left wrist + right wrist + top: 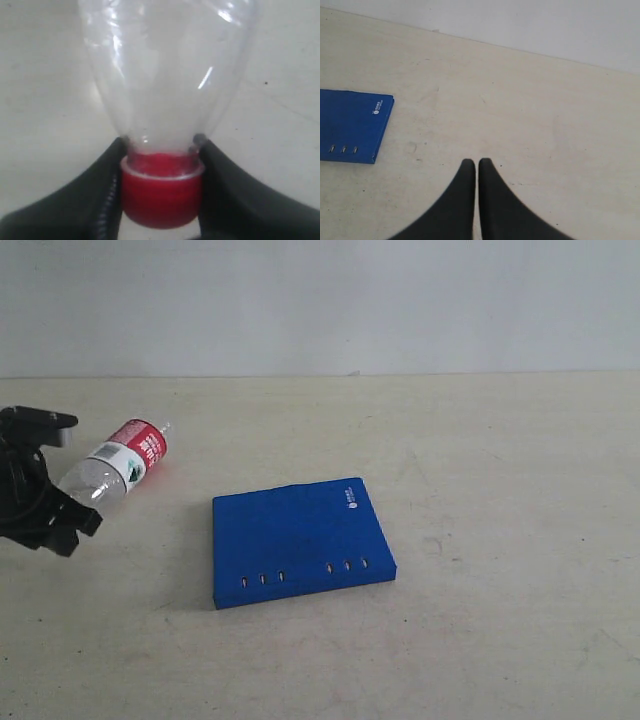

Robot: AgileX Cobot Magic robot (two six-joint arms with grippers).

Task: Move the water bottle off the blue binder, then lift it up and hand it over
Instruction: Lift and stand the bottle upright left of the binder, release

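Observation:
The water bottle point(112, 465), clear with a red, white and green label at its base end, lies tilted at the far left of the table, off the blue binder point(298, 536). My left gripper point(72, 502) is shut on its neck end. In the left wrist view both black fingers press the red cap point(160, 197) and neck of the water bottle point(165, 75), with the left gripper point(161, 142) closed around them. The right gripper point(477, 161) is shut and empty above bare table, and the blue binder point(350, 125) lies off to its side.
The blue binder lies flat and closed in the middle of the beige table point(480, 470), slots facing the front. A pale wall point(320, 300) runs behind the table's far edge. The right arm is outside the exterior view.

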